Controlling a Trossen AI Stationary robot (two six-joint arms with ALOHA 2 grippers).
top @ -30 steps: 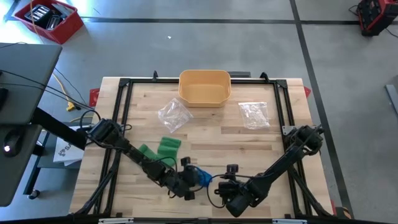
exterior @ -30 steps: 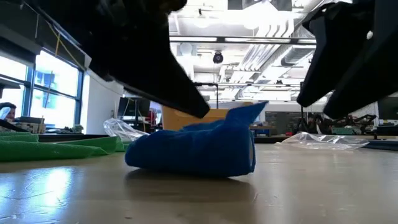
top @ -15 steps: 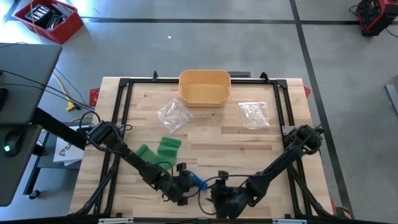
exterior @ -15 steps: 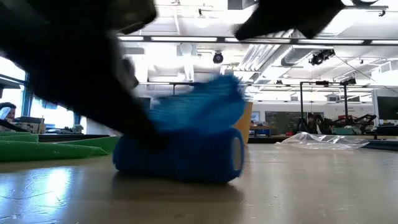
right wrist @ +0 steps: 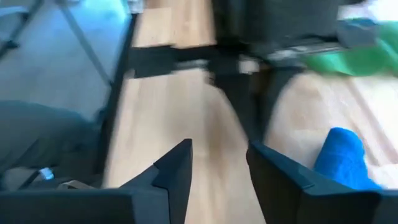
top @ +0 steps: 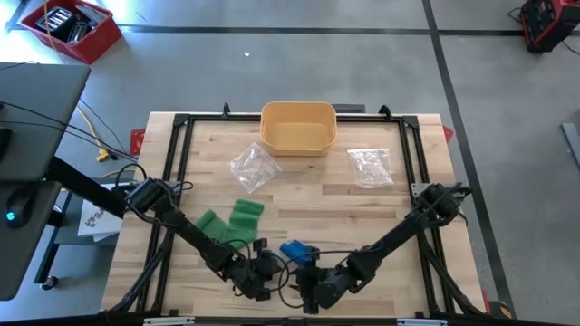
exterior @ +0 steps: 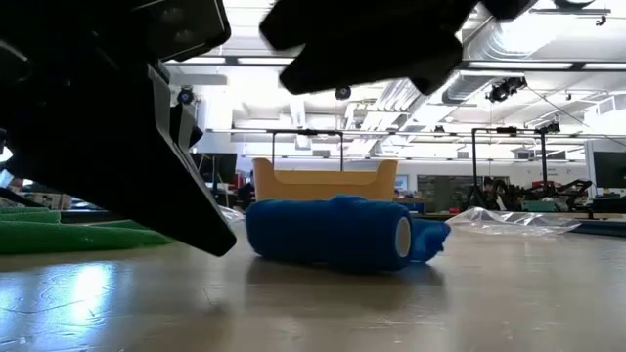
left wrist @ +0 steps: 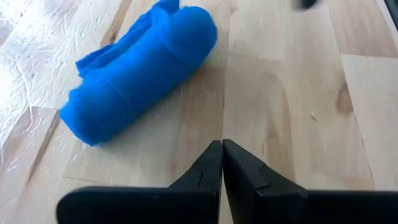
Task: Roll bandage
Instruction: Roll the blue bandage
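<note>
A blue bandage [top: 294, 251], wound into a short roll, lies on its side on the wooden table near the front edge. Its loose tail [exterior: 430, 236] rests on the table beside it. My left gripper [left wrist: 222, 146] is shut and stands a little short of the roll [left wrist: 143, 68], on its near-left side [top: 265, 269]. My right gripper [right wrist: 219, 155] is open with nothing between its fingers. It hovers just near of the roll [top: 304, 288], which shows off to one side [right wrist: 345, 158] in the right wrist view.
A green bandage lies left of the blue roll, behind my left arm. A yellow basket [top: 299, 127] stands at the far edge, with two clear plastic bags [top: 252, 167] [top: 370, 166] in front of it. The black frame [top: 181, 172] rims the table.
My left gripper has let go of the blue bandage and drawn back toward the near-left. The bandage, whose flap stood raised, now lies as a roll on the table a little farther from the front edge. My right gripper has moved left along the front edge.
</note>
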